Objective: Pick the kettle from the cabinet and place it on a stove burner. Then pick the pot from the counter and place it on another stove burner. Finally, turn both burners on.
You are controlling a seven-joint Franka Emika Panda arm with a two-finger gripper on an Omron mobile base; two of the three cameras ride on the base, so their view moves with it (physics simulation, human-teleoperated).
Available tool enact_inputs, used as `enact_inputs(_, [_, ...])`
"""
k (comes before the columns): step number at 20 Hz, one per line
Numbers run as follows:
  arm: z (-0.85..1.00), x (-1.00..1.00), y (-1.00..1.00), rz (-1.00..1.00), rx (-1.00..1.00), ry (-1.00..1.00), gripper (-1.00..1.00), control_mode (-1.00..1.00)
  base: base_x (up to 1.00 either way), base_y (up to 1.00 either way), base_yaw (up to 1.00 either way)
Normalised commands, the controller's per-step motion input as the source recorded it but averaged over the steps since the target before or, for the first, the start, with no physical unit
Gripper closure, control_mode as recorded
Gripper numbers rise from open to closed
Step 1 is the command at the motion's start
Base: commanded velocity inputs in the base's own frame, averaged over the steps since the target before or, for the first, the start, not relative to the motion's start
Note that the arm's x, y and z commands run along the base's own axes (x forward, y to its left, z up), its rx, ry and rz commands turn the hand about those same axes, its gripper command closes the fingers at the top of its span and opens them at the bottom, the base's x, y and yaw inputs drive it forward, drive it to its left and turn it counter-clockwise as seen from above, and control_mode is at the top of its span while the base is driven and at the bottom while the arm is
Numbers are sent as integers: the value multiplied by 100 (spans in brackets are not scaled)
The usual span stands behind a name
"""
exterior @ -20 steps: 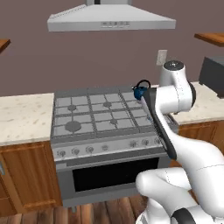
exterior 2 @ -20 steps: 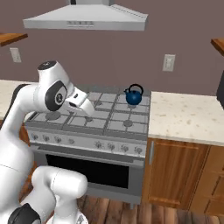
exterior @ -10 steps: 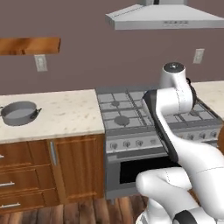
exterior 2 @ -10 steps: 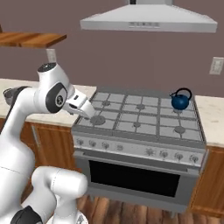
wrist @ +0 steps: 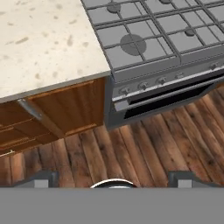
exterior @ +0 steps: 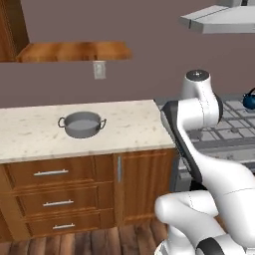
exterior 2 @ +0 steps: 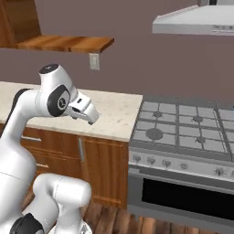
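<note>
grey pot [exterior: 82, 124] alone on the counter [exterior: 129, 124], kettle [exterior: 249, 100] on the stove [exterior 2: 183, 125], gripper [exterior 2: 91, 119] empty, spread unclear

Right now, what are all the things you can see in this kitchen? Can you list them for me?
pot: one, grey metal, two loop handles, on the counter left of the stove.
kettle: one, dark blue, on the stove's far side, cut off by the picture edge.
counter: one, beige speckled, over brown drawers.
stove: one, grey, with a row of knobs on its front.
cabinet shelf: one, brown wood, on the wall above the counter.
wall socket: one, pale, under the shelf.
hood: one, grey, above the stove.
floor: brown wood planks.
gripper: one, white, held over the counter edge; jaws too small to judge.
</note>
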Motion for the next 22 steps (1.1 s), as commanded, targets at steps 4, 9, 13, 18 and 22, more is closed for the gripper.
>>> enact_inputs(4, [0, 0, 0, 0, 0, 0, -100, 100, 51, 95, 4])
enact_inputs(9, [0, 0, 0, 0, 0, 0, -100, 100, 58, 83, 2])
enact_inputs(13, [0, 0, 0, 0, 0, 0, -100, 100, 54, 71, 0])
enact_inputs(18, [0, 0, 0, 0, 0, 0, -100, 100, 32, 43, 0])
enact_inputs(22, [0, 0, 0, 0, 0, 0, -100, 100, 31, 21, 0])
